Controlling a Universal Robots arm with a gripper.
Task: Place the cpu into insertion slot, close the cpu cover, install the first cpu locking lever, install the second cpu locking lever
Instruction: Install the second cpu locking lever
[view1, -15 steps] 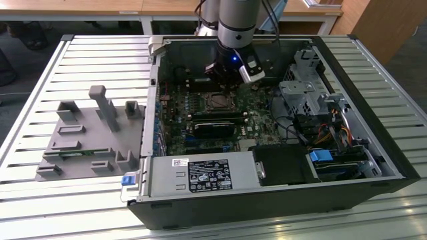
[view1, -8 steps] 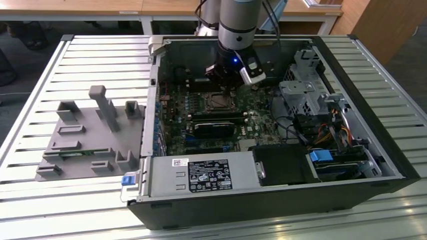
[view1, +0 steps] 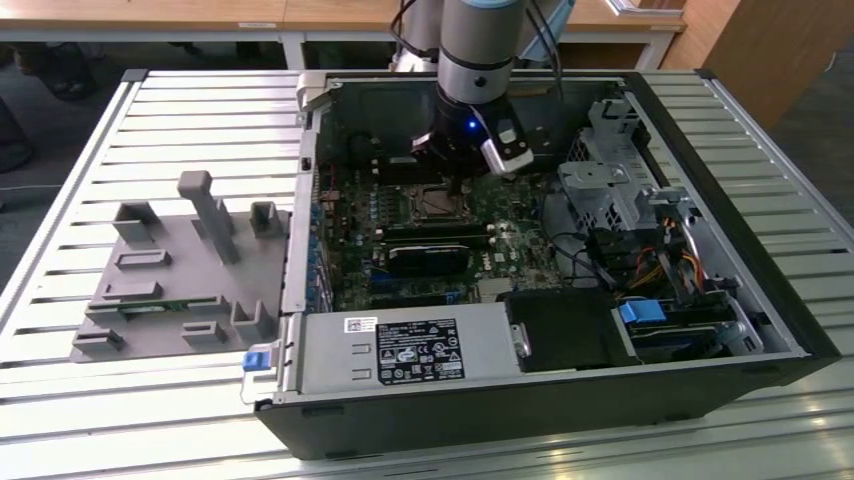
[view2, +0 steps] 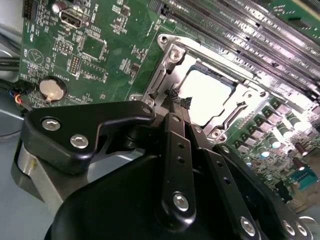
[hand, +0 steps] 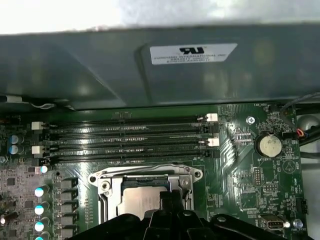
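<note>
Inside the open computer case (view1: 747, 300), on the green motherboard (view2: 110, 55), the cpu cover (view2: 240, 92) lies flat, closed over the insertion slot (hand: 107, 192). The cpu (view2: 207, 97) lies level in its window, square, with no long axis. The gripper (view2: 176, 102), fingers pressed together and holding nothing, hangs just beside the cpu's edge.

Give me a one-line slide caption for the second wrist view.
Gripper at the edge of the cpu cover, cpu seated beneath it.
</note>
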